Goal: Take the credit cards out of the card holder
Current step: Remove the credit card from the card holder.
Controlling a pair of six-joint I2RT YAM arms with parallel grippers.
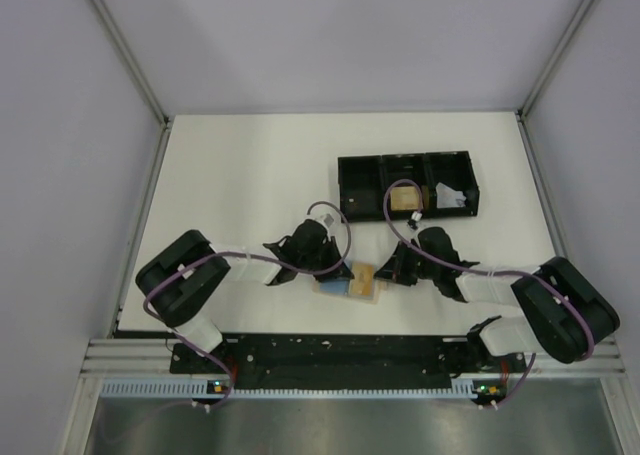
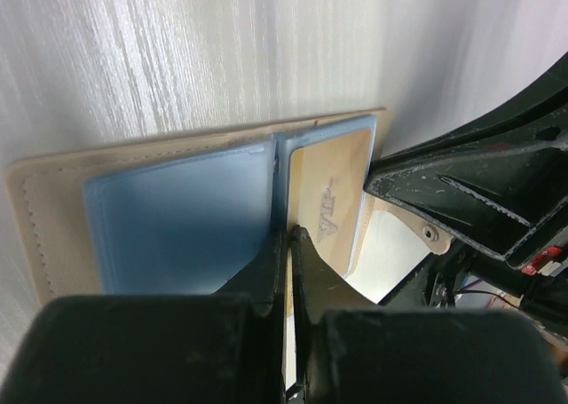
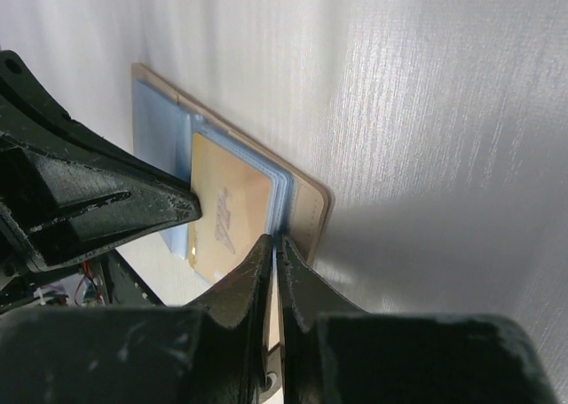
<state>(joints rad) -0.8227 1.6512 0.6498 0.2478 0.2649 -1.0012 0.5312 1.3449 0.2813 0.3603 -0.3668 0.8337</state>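
Note:
The card holder [image 1: 333,286] lies open on the table between both grippers, tan outside [image 3: 311,210] with blue-grey inner panels [image 2: 177,217]. A tan-gold credit card [image 2: 330,191] [image 3: 226,210] with raised lettering lies on its right panel, and the thin blue edges layered under it may be further cards. My left gripper [image 2: 289,233] [image 1: 338,267] is shut at the centre fold, pinched on that card's inner edge. My right gripper [image 3: 277,239] [image 1: 392,270] is shut on the holder's outer right edge, just beside the card's corner.
A black three-compartment tray [image 1: 343,185] stands behind the grippers. An orange-tan square block [image 1: 405,197] sits in its middle bay and a white crumpled item [image 1: 450,195] in its right bay. Cables loop over both wrists. White walls close the table's far and side edges.

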